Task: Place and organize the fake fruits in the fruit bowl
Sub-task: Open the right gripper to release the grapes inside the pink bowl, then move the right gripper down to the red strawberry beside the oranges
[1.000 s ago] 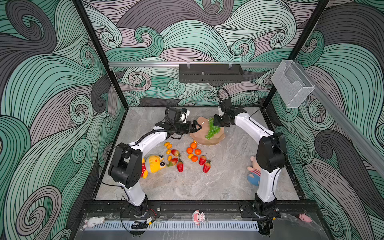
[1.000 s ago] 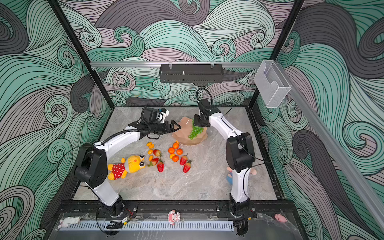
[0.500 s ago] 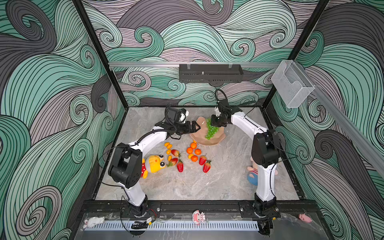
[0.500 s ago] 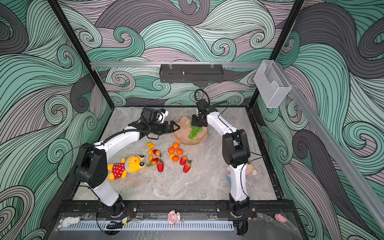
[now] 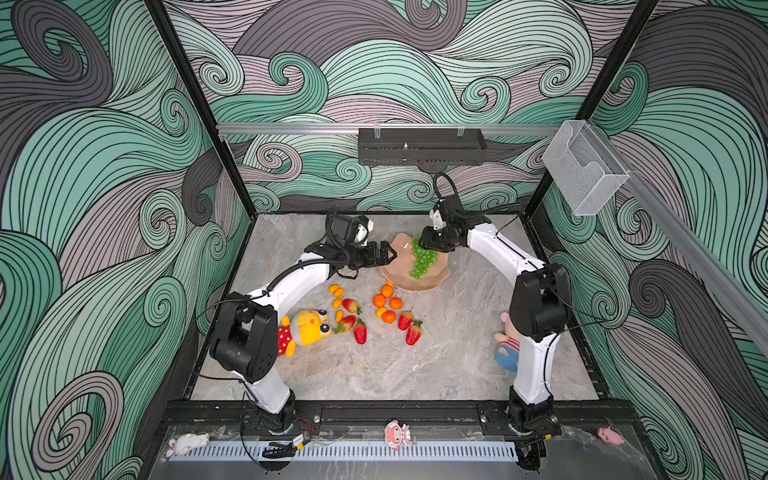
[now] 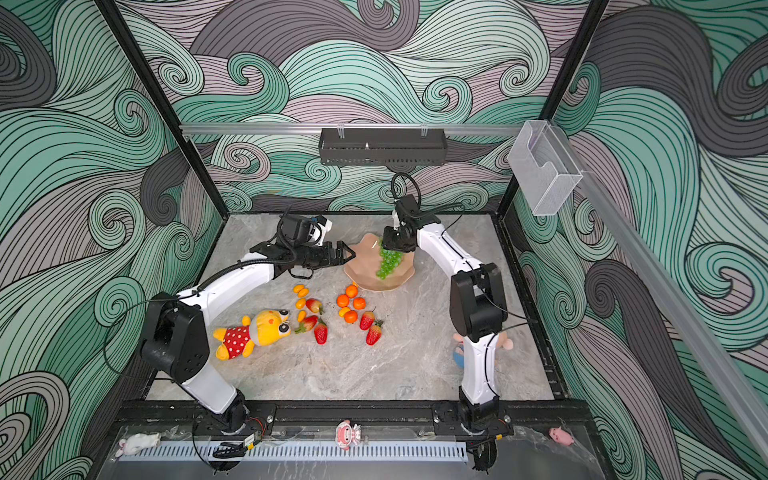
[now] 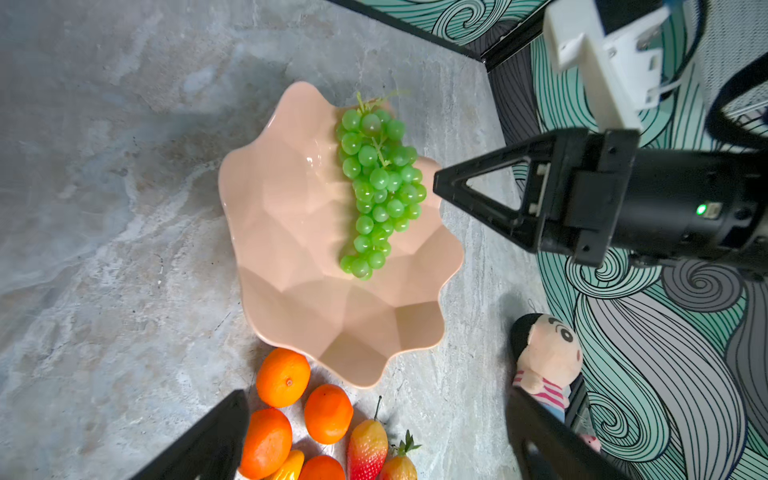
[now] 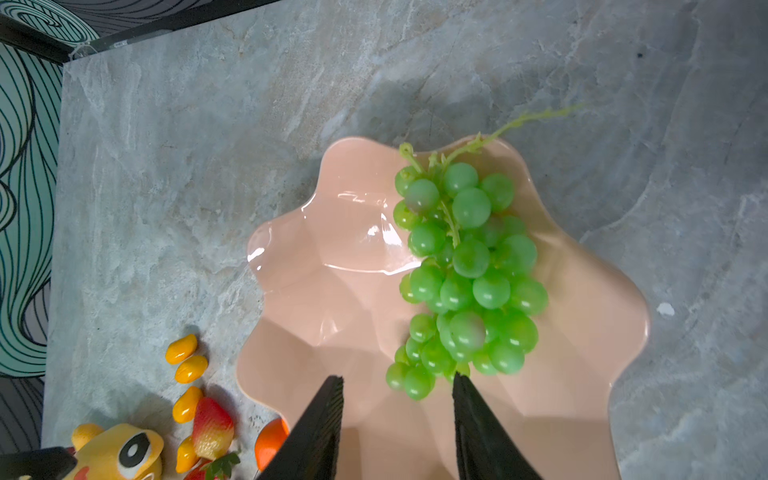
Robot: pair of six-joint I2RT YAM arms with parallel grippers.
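Observation:
The peach-pink fruit bowl [image 5: 397, 266] [image 6: 361, 270] stands at the back middle of the table. A green grape bunch [image 5: 422, 259] [image 7: 380, 191] [image 8: 465, 274] lies inside it, stem toward the back wall. My right gripper [image 5: 430, 245] [image 8: 397, 377] hangs open just over the bunch, with one fingertip beside its grapes. My left gripper [image 5: 390, 253] [image 7: 376, 405] is open wide at the bowl's left rim and holds nothing. On the table in front of the bowl lie several tangerines [image 5: 386, 291], strawberries [image 5: 405, 320] and kumquats [image 5: 334, 289].
A yellow plush toy [image 5: 307, 328] in red dotted shorts lies left of the fruits, close to the left arm. A plush doll [image 5: 509, 345] lies partly hidden behind the right arm's base. Patterned walls enclose the table on three sides.
My right gripper has gone from shut to open over the bowl and has shifted slightly left. The left arm has hardly moved.

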